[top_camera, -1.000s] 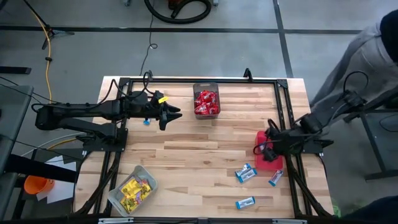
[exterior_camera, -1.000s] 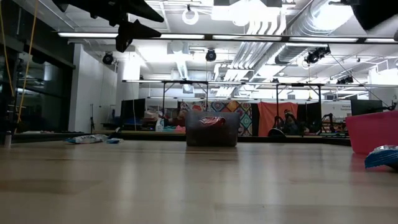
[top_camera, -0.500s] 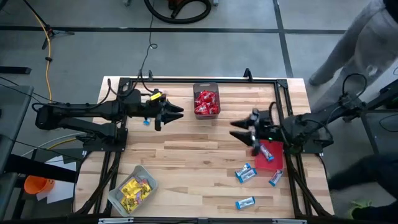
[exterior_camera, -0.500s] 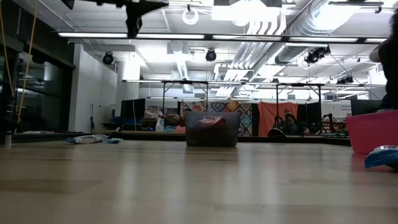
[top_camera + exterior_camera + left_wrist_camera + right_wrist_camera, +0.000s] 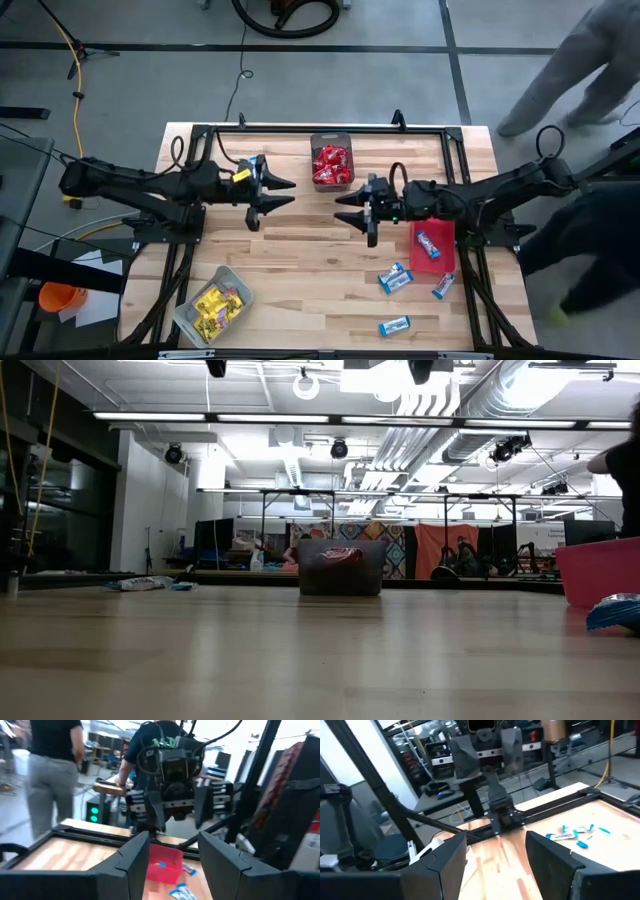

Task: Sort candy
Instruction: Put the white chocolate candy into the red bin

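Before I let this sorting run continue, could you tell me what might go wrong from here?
The left gripper and right gripper, both open and empty, face each other closely over mid-table, so a further inward move could make them collide. A person stands by the table's right edge, near the right arm's base. Several blue-and-white candies lie loose beside the red bin; a low sweep might scatter them.

- The mesh bin (image 5: 332, 163) sits at the surface's (image 5: 300, 250) far edge, holding candy.
- The left tool (image 5: 280, 192) and right tool (image 5: 345, 208) face each other before it.
- Loose candy (image 5: 396, 278) lies at the near right.
- Another bin (image 5: 212, 303) sits near left.
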`<state>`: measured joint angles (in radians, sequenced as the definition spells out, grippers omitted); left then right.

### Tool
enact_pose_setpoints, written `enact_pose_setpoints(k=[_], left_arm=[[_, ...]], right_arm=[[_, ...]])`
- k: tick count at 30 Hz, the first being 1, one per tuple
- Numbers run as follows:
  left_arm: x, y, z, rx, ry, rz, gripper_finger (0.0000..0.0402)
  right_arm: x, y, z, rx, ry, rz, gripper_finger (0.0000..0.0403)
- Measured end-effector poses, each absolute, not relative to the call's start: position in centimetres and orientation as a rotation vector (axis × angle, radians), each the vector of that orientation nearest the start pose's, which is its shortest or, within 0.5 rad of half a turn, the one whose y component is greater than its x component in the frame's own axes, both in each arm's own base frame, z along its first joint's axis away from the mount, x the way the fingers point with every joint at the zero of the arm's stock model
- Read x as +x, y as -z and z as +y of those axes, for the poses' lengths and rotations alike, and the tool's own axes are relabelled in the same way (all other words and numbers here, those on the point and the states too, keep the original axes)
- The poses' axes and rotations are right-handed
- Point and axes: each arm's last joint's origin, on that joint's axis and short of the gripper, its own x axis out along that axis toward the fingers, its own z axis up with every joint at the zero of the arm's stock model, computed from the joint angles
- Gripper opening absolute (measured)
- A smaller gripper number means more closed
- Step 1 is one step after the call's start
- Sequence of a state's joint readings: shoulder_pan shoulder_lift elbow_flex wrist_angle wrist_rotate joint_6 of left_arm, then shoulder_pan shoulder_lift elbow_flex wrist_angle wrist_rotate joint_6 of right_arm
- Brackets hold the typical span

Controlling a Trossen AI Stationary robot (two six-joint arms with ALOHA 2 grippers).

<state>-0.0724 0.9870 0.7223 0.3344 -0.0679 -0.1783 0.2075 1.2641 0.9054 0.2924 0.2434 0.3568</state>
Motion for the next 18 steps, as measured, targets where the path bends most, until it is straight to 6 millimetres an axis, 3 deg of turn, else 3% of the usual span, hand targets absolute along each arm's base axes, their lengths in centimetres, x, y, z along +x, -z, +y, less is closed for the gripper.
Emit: enact_pose_setpoints(k=[7,10,15,18], left_arm=[[22.2,-32.5,-1.7,-0.170,-0.041,-0.075,0.0156],[22.2,-32.3,-1.3,-0.332,-0.125,-0.075,0.0156],[22.0,-32.4,1.7,-0.481,-0.387,0.134,0.0156],[21.5,-32.8,4.4,-0.497,-0.557,0.365,0.0156]], right_arm=[[28.4,-31.8,4.6,0.319,0.050,0.053,0.0199],[28.5,-32.0,4.4,0.322,0.055,0.040,0.0199],[28.5,-31.9,4.1,0.328,0.064,0.040,0.0199],[28.5,-31.9,3.9,0.329,0.069,0.040,0.0199]])
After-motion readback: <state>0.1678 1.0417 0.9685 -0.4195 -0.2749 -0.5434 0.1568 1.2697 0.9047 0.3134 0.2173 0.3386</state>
